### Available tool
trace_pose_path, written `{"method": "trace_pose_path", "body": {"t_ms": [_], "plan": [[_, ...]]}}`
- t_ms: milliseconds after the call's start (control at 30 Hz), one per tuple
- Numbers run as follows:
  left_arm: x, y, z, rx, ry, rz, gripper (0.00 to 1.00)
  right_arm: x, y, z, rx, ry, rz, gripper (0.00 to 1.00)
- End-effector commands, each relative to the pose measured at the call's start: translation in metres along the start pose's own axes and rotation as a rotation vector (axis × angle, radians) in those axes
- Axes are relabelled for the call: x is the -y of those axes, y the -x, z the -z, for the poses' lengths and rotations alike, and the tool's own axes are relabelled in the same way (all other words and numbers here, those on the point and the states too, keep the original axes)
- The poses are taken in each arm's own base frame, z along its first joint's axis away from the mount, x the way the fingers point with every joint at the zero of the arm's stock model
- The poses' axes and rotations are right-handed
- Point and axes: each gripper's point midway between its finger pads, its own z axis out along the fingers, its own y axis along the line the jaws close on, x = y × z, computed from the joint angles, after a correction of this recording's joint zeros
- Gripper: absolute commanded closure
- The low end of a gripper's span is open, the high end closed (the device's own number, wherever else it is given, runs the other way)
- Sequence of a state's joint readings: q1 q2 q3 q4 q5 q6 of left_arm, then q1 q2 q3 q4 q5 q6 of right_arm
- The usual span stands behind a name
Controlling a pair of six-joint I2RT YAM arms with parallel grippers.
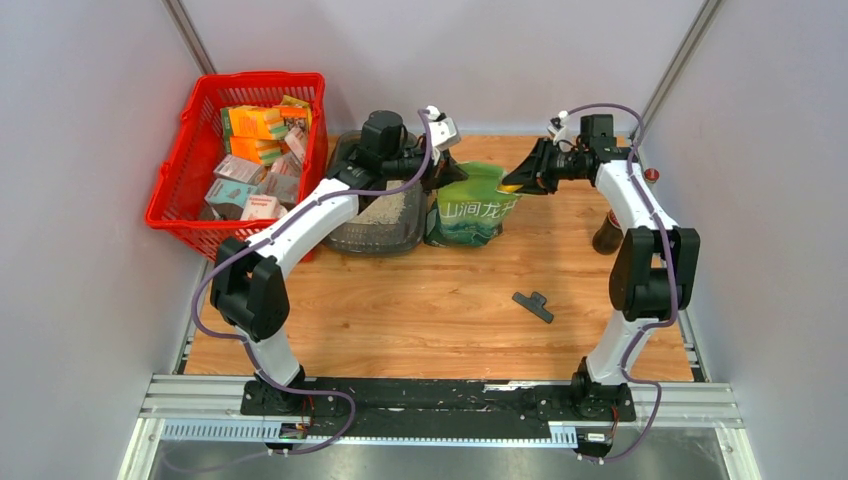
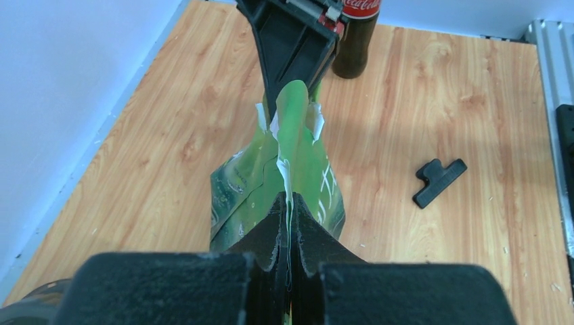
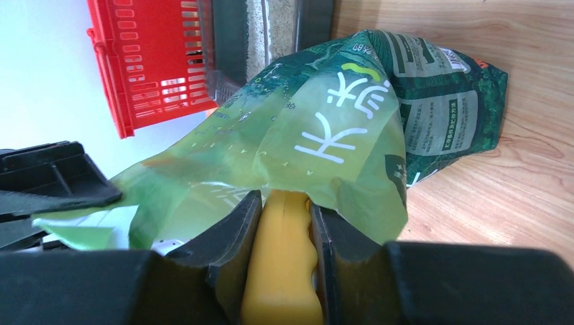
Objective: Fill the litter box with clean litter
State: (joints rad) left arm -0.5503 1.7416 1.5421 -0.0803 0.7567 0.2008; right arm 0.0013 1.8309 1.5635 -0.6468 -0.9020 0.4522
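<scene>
Wooden tabletop (image 1: 420, 300) between grey walls: the left gripper (image 2: 288, 203) is pinched tight on the torn top edge of the green litter bag (image 2: 298, 169). The right gripper (image 3: 284, 203) is clamped on the yellow scoop handle (image 3: 283, 271), which pokes into the bag's mouth. Just left of the bag sits the litter box (image 1: 372, 243), with clean litter (image 1: 390, 208) on its floor, beside the red basket (image 1: 190, 170). 1 black clip (image 1: 532, 305) lies well apart.

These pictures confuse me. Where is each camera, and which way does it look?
Top: above, behind the arms, looking down at the table; both arms show.
Left wrist: on left hand, facing right along the bag; fingers show.
Right wrist: on right hand, facing left toward basket; fingers show.
Both wrists see the bag.
</scene>
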Motion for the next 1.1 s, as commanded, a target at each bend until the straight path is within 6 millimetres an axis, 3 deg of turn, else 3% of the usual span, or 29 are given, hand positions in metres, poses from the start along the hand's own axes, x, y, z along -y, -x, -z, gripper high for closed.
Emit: {"method": "trace_pose_path", "body": {"t_ms": [0, 400, 600, 833, 1067], "plan": [[-0.004, 0.042, 0.018, 0.034, 0.035, -0.155, 1.00, -0.033, 0.011, 0.036, 0.034, 0.089, 0.046, 1.00], [-0.010, 0.028, 0.024, -0.054, 0.046, -0.226, 1.00, -0.035, 0.021, 0.082, 0.097, 0.143, 0.032, 1.00], [-0.014, 0.034, 0.022, -0.048, 0.055, -0.233, 1.00, -0.030, 0.024, 0.090, 0.128, 0.135, 0.004, 1.00], [-0.016, 0.034, 0.022, -0.055, 0.054, -0.242, 1.00, -0.046, 0.030, 0.102, 0.156, 0.213, 0.030, 1.00], [-0.018, 0.035, 0.020, -0.055, 0.050, -0.241, 1.00, -0.035, 0.030, 0.108, 0.165, 0.209, -0.012, 1.00]]}}
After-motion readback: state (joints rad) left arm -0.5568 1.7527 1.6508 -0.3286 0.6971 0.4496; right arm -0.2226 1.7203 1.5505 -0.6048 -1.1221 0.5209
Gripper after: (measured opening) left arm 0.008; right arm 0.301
